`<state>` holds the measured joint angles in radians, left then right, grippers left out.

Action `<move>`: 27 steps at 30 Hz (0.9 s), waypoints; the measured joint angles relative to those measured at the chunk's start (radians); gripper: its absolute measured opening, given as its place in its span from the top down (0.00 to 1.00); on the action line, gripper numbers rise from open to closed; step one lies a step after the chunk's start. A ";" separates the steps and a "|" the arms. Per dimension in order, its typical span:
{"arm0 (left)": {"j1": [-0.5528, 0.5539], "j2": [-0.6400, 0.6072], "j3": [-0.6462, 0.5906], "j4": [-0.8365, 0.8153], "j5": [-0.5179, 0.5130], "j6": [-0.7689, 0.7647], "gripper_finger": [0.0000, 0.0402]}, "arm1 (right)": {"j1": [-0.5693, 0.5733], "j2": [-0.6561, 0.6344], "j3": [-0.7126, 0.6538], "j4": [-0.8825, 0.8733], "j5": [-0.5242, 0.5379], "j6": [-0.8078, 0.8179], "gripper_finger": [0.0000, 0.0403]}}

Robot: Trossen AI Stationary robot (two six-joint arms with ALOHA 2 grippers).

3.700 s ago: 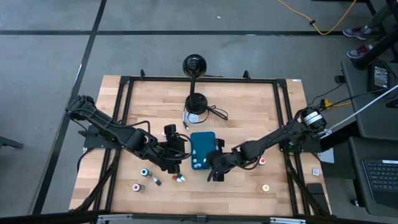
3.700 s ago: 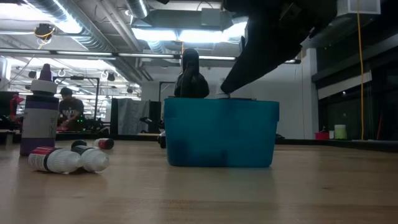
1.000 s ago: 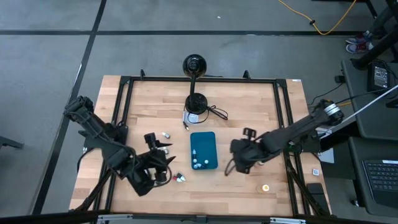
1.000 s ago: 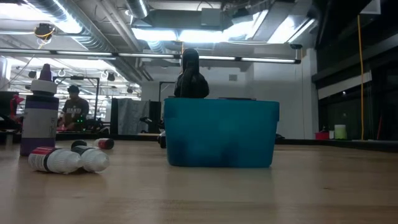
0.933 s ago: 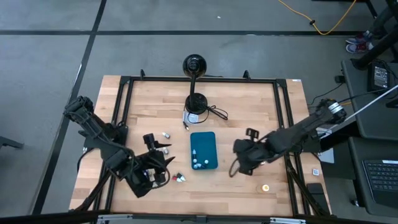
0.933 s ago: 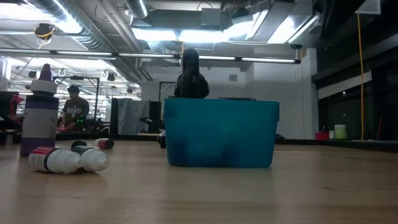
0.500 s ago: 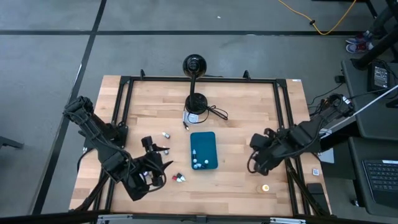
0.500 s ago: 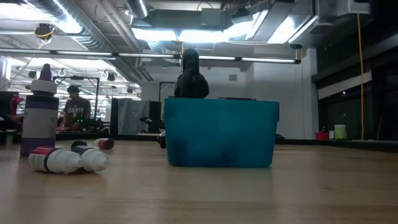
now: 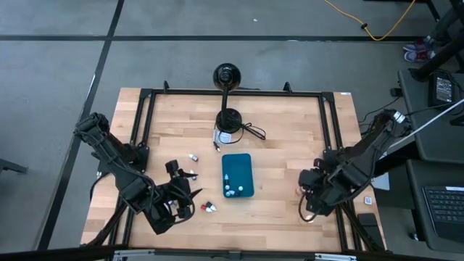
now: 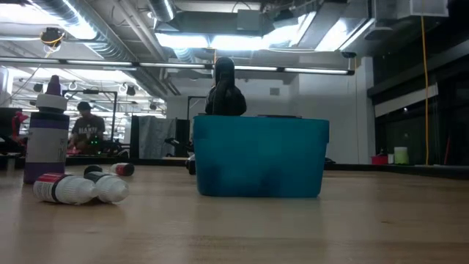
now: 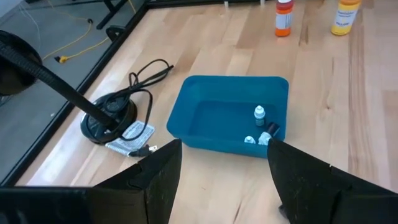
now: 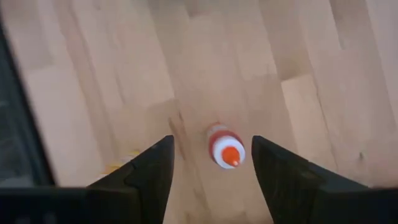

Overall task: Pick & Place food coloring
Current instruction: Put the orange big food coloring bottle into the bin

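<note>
The teal tray (image 9: 237,168) stands mid-table with food coloring bottles (image 11: 259,112) inside its near end. More food coloring bottles lie on the wood left of it (image 9: 209,208), (image 9: 192,156). In the low view they lie on their sides (image 10: 69,188). My right gripper (image 9: 309,209) hangs open at the near right, pointing down over an upright orange-capped bottle (image 12: 225,149), fingers on either side without touching it. My left gripper (image 9: 187,196) hovers open left of the tray, nothing between its fingers (image 11: 158,171).
A black lamp base with cable (image 9: 230,119) stands at the far middle. Black frame rails (image 9: 330,130) run along the table's sides. Orange and yellow bottles (image 11: 283,15) stand beyond the tray in the left wrist view. A purple bottle (image 10: 45,136) stands at the low view's left.
My right gripper has swung away from the tray toward the table's right edge and now stands over the orange-capped bottle, covering it in the high view. The tray has stayed put, and the bottle my right gripper held has gone into it.
</note>
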<state>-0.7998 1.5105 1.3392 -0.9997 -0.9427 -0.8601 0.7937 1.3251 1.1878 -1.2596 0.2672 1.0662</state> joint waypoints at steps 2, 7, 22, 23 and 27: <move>0.000 0.000 0.000 0.000 0.003 -0.007 0.43 | 0.012 0.000 -0.043 0.013 0.000 0.027 0.47; -0.004 0.000 0.000 0.000 0.003 -0.009 0.43 | 0.029 0.000 -0.128 0.074 0.001 0.056 0.47; -0.004 0.049 0.000 0.000 0.006 -0.021 0.43 | 0.037 0.001 -0.309 0.214 0.002 0.076 0.47; -0.004 0.050 0.000 0.000 0.008 -0.024 0.43 | 0.037 0.001 -0.312 0.214 0.002 0.080 0.47; -0.004 0.052 0.000 0.000 0.018 -0.035 0.43 | 0.037 0.001 -0.322 0.233 0.002 0.082 0.47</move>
<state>-0.8036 1.5623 1.3392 -0.9995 -0.9249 -0.8955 0.8303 1.3258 0.8655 -1.0270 0.2691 1.1481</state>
